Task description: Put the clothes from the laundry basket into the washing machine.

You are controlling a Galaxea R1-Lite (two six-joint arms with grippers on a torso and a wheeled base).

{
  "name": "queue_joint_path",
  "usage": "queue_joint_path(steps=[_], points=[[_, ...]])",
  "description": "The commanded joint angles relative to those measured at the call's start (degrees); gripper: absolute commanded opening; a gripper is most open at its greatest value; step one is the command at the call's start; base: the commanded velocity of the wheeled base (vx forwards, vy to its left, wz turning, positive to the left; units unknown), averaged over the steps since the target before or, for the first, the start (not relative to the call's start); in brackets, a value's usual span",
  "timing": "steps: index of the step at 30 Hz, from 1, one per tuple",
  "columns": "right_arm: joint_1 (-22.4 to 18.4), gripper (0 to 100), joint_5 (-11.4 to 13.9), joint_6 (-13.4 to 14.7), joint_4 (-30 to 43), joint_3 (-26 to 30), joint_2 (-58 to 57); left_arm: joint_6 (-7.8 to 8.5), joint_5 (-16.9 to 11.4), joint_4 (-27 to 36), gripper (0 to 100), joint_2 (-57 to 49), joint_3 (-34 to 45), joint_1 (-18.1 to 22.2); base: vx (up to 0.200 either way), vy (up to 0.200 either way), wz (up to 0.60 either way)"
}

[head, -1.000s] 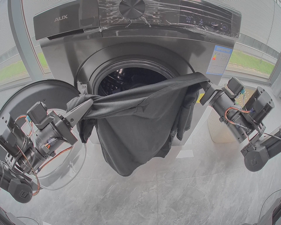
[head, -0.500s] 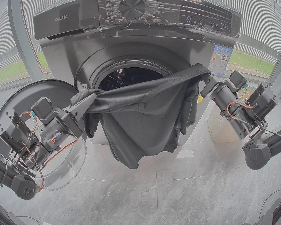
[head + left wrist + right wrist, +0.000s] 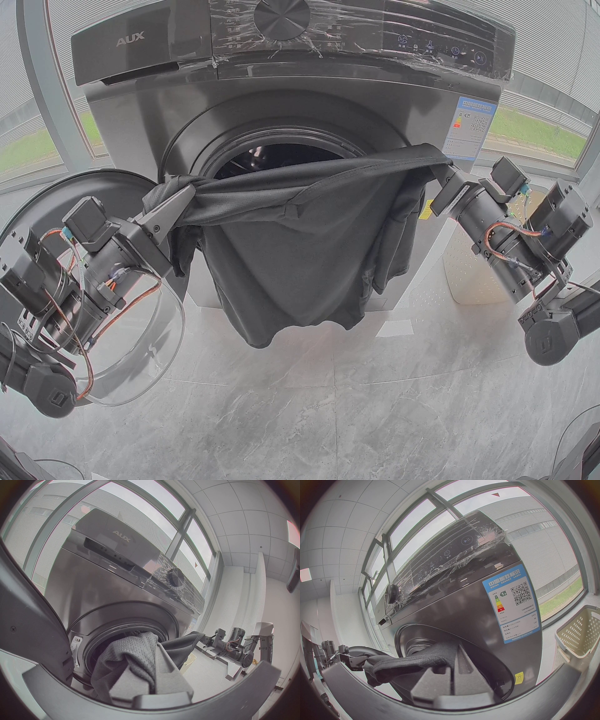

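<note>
A dark grey mesh-fabric garment (image 3: 300,250) hangs stretched between two robot grippers, directly in front of the round drum opening (image 3: 275,156) of a dark grey metal front-loading washing machine (image 3: 131,125). The left gripper (image 3: 181,199) has its fingers pressed together on one bunched corner of the garment, near the opening's left edge. In the left wrist view the garment (image 3: 131,658) is draped over and pinched between those fingers. The right gripper (image 3: 445,174) pinches the opposite corner just beside the opening's right edge, and the right wrist view shows the garment (image 3: 431,659) clamped in its closed jaws.

The top hem runs taut between the two grippers across the upper part of the opening. The rest drops in loose folds down the machine's front, its lowest point hanging clear of the pale grey marble-patterned floor (image 3: 387,406).

The machine's round door (image 3: 81,194), with a clear glass bowl, stands swung open to the left, behind the left arm. A beige perforated plastic laundry basket (image 3: 465,275) sits on the floor to the right of the machine, behind the right arm. A blue and white label (image 3: 467,128) is stuck on the machine's upper right front.
</note>
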Motion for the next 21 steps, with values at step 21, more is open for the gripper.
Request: queue_joint_path(steps=[21], points=[[6.29,0,-0.10,-1.07,-0.38,11.46,4.88,5.83,1.00,-0.32,0,7.19,-3.28,-11.07,0.000,0.000,0.00]])
